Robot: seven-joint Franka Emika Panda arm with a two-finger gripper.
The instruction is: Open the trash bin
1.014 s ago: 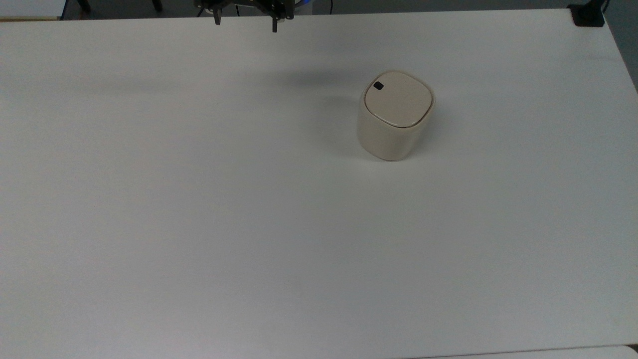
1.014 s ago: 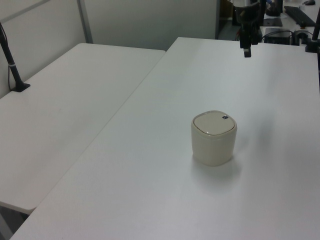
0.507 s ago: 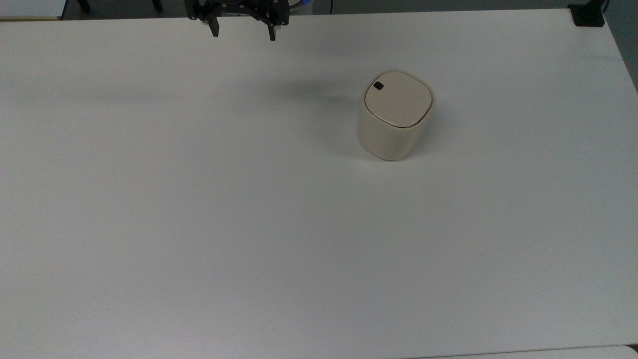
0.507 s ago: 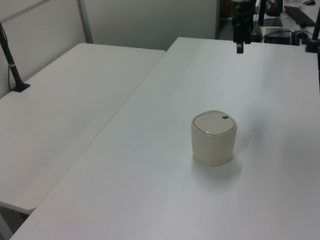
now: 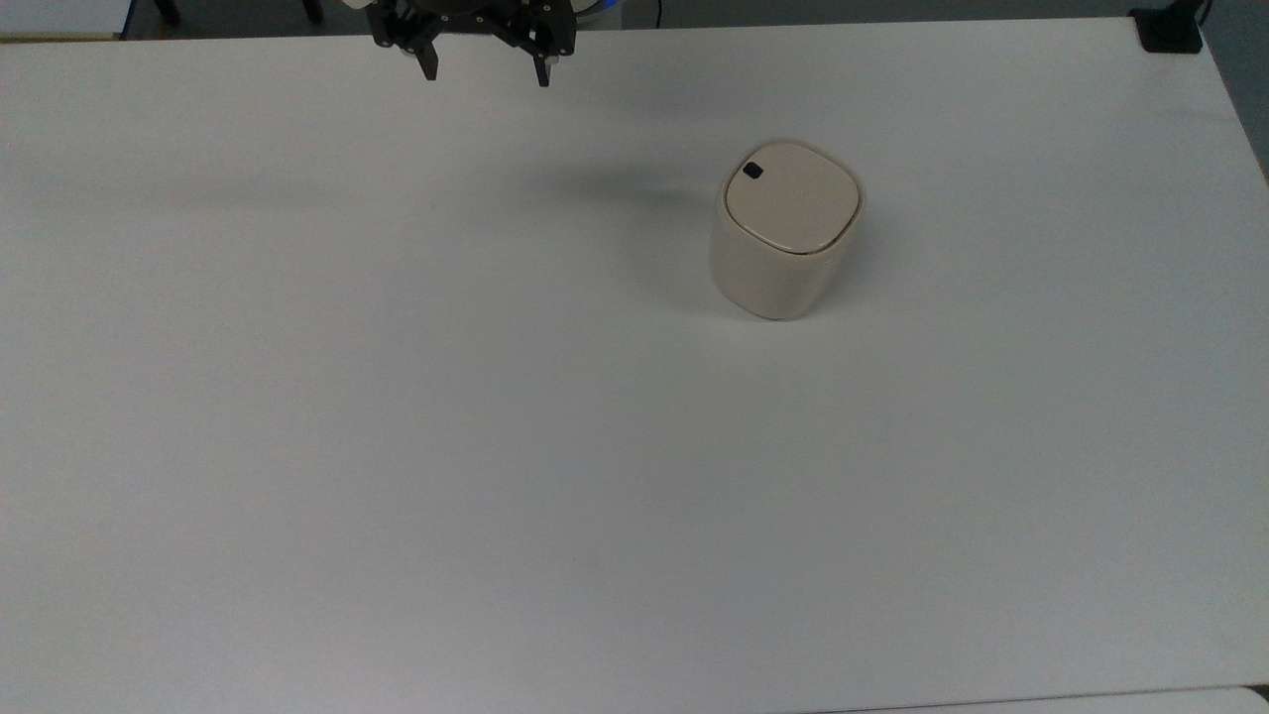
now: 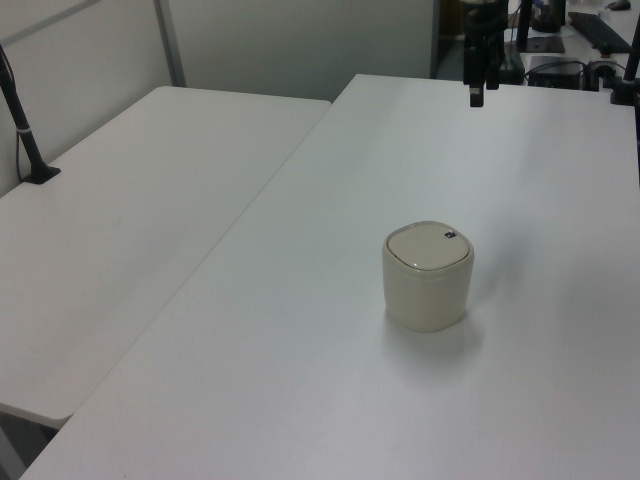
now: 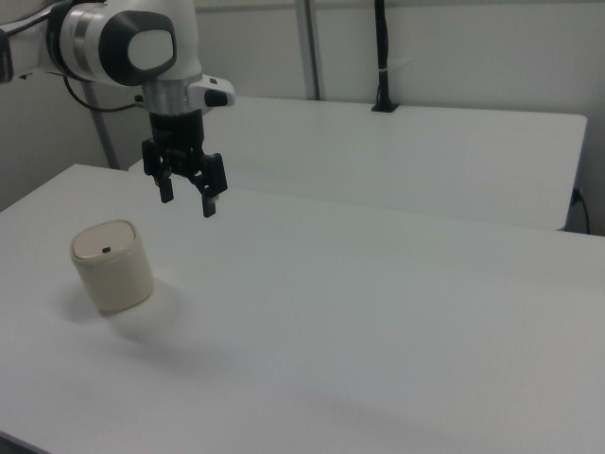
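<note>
- Jaws wide apart, holding nothing; top view: gripper up high, well apart from trash bin, lid shut.
- Left view: bin mid-table, black button at lid's far corner.
- Right view: gripper above table, bin at the right view's left.
- Likely light, stiff, slick plastic; press btn w/ 1 fingertip, don't grip the body.

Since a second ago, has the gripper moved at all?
Yes. In the top view the gripper reaches further in from the table's far edge. The trash bin sits where it was, lid shut.
</note>
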